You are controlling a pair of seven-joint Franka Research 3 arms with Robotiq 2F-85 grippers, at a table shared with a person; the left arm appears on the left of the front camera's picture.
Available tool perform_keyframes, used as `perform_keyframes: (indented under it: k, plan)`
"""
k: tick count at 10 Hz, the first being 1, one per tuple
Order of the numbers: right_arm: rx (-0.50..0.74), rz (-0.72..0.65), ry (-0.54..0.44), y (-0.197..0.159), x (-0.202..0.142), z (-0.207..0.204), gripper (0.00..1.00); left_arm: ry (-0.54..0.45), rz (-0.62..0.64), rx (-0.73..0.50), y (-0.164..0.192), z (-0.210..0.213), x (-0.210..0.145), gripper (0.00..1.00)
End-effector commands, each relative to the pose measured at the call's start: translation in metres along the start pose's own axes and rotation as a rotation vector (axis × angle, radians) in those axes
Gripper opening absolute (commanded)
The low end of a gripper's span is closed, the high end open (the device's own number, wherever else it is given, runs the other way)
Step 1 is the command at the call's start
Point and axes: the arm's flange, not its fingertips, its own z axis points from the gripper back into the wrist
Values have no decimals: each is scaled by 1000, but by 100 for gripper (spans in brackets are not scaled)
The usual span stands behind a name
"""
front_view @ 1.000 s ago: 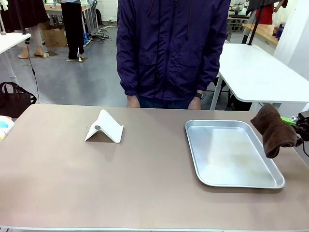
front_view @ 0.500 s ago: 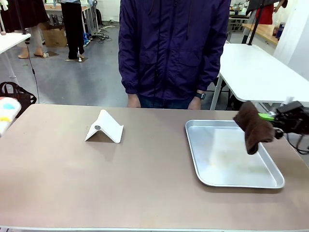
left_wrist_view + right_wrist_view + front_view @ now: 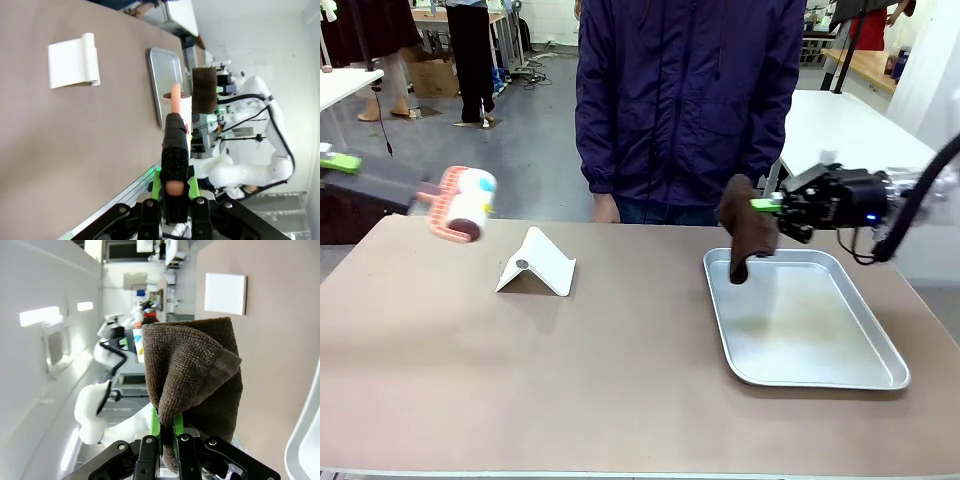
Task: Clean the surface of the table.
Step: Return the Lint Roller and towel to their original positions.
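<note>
Brown cloth (image 3: 748, 230) hung from my right claw (image 3: 772, 205), pinched tight between the green pads above the tray's (image 3: 820, 378) far left corner. My left claw (image 3: 174, 182) was clamped on the black handle of a lint roller (image 3: 463, 203), held out level over the worktop's (image 3: 570, 380) far left edge. The worktop lay wide below both, carrying the tray and a white folded stand (image 3: 536, 264). I judged this the carry-in step: tools up, no wiping begun. Next I would need to lower the cloth flat onto bare worktop beside the tray, not into it. My right arm reached in horizontally from the right, wrist level; a person (image 3: 690, 100) stood close behind.
</note>
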Motion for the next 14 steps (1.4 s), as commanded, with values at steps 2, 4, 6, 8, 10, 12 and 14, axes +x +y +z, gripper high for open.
perform_keyframes:
  k: [2,4,6,8,10,12,14]
  plan:
    - [-96,10,63,7,15,-73,11,96,-15,53,-30,-62,9,22]
    - [-130,-14,127,-7,16,-123,11,149,-10,85,-37,-102,14,22]
    - [-141,-47,198,-24,13,-152,11,127,13,103,-33,-122,22,22]
    - [-131,-69,207,-32,13,-154,11,126,27,108,-21,-131,24,22]
    - [-129,-45,211,-41,3,-157,11,150,5,127,-22,-128,25,22]
    - [-129,-45,211,-41,3,-157,11,150,5,127,-22,-128,25,22]
    - [-128,-56,206,-43,5,-154,11,153,12,129,-17,-129,27,22]
